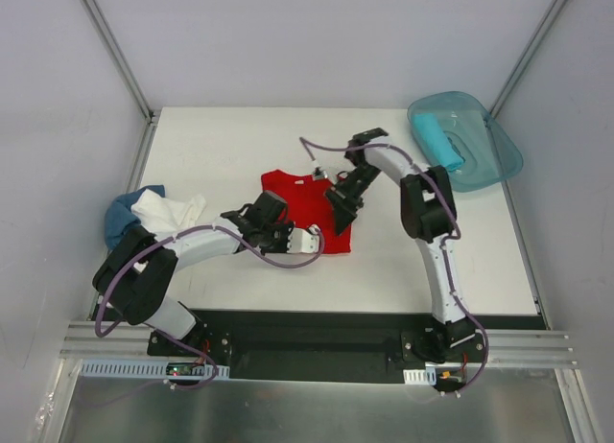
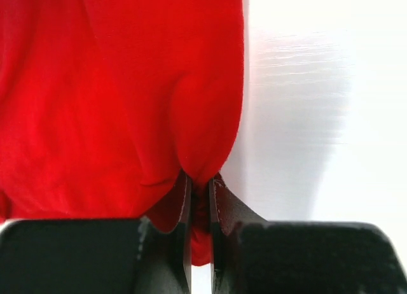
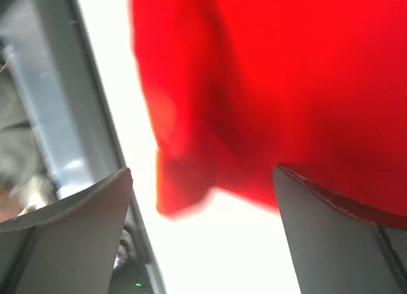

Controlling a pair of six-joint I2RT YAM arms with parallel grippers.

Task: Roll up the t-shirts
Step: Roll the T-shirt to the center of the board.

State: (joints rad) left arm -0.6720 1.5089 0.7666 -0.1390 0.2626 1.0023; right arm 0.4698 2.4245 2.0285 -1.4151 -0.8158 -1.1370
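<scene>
Shirts on a white bench. The red t-shirt lies spread at the middle, between the two arms. The left claw sits at its near left corner, pinched tight on a raised fold of red cloth. The right claw hangs over the right edge farther back, jaws wide apart, gripping nothing. The cloth stretches between both claws, soft, creased, unrolled. A white t-shirt and a blue t-shirt are heaped at the left edge, touching. A turquoise t-shirt lies in a teal tub.

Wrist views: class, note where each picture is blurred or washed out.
Right wrist view: the red t-shirt is blurred, the table blown out white. Left wrist view: the cloth folds are sharper, the table glaring white at right.
</scene>
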